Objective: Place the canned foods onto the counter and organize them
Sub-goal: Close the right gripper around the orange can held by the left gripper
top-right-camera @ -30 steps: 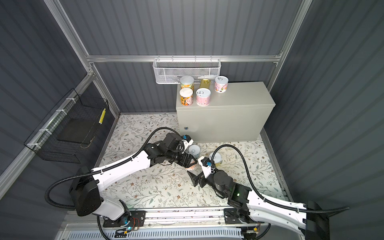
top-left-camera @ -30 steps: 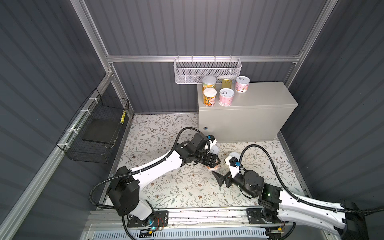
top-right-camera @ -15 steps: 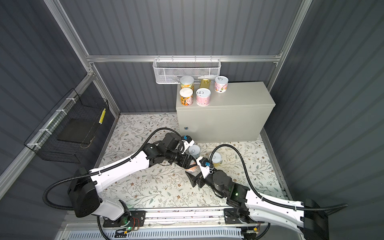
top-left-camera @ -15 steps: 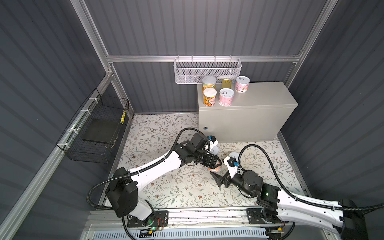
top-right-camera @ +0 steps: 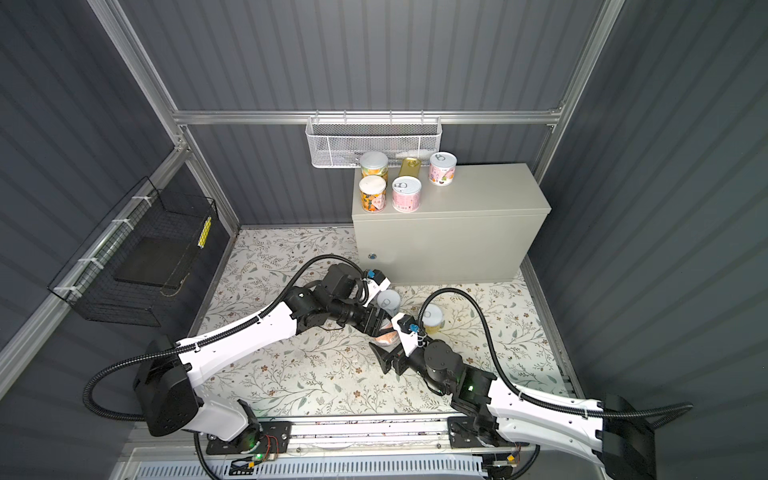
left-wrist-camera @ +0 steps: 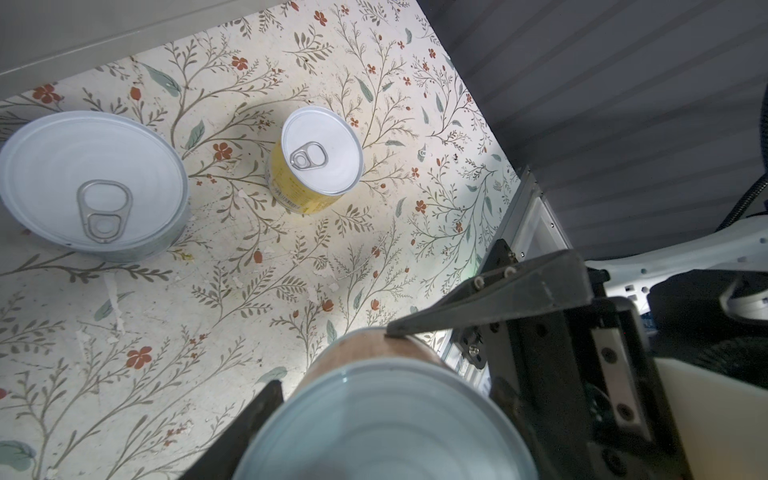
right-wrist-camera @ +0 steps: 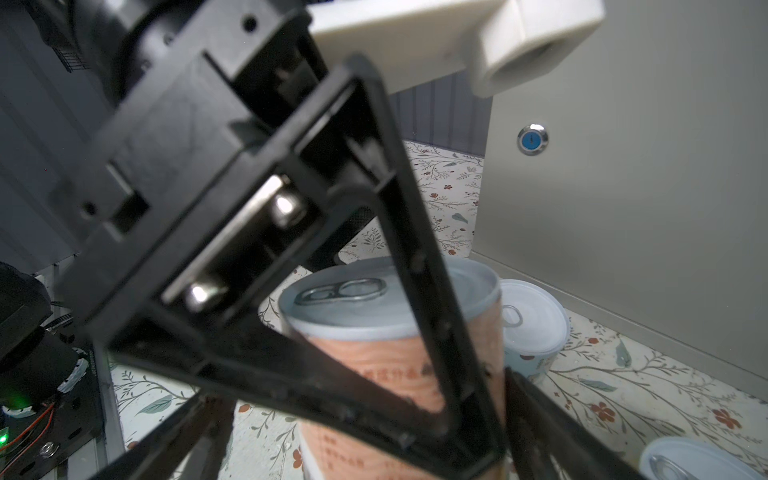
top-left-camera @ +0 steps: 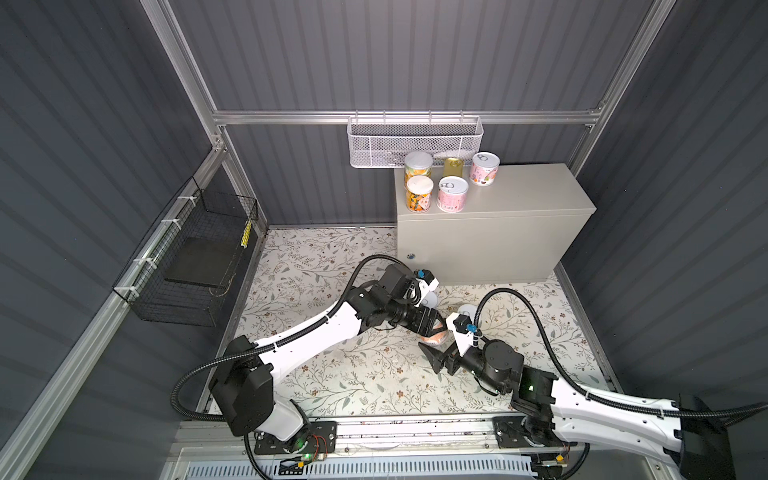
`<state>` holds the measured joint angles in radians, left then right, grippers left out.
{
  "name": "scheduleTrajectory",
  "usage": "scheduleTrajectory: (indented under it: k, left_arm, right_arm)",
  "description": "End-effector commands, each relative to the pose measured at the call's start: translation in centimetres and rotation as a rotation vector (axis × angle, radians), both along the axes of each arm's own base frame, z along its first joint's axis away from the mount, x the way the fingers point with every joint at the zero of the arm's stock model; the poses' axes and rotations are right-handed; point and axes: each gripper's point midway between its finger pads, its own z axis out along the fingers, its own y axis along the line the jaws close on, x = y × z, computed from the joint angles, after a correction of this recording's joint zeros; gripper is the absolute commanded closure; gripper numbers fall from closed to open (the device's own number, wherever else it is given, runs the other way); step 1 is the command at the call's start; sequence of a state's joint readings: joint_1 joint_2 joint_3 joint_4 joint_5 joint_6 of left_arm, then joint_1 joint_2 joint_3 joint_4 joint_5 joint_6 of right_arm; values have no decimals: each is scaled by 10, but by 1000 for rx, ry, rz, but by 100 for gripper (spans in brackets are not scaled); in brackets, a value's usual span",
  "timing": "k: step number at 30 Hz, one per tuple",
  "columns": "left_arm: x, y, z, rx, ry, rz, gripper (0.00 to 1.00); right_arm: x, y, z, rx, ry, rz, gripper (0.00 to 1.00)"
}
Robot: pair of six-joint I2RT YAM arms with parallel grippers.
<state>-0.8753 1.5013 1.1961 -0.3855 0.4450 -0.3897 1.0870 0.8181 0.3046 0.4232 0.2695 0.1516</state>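
**The box I work in**

Dark grey ribbed walls (top-left-camera: pixel 374 54) close me in on the left, the right and the far side, framed by pale aluminium posts and a rail (top-left-camera: pixel 291 117) across the far wall. A white mesh basket (top-left-camera: pixel 415 143) hangs from that rail. On the left wall a black wire basket (top-left-camera: pixel 195 257) is tied to a sloping rail, with a dark flat pad lying in it and a yellow tag (top-left-camera: pixel 247 232) at its far end. The counter (top-left-camera: pixel 490 232), a plain light-grey cabinet, stands far right against the wall. Under me the floor (top-left-camera: pixel 316 266) is cream, printed with grey-green sprigs and small red flowers, and scuffed in places. It is the brightest surface I see.
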Motion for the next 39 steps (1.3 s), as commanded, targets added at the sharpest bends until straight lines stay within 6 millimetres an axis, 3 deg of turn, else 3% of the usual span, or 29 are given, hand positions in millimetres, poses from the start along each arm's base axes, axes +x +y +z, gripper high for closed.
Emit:
scheduleTrajectory:
  k: [1,15,39]
  left_arm:
    - [-1,-10,36,-122,-32,-29,53]
    - [-4,-5,36,-115,-40,-29,53]
    - [-6,-2,23,-97,-14,-16,53]
  right_arm:
    - [0,2,4,23,-13,5,1]
    - [10,-3,4,46,-34,-70,1]
    - [20,5,13,57,-67,-104,1]
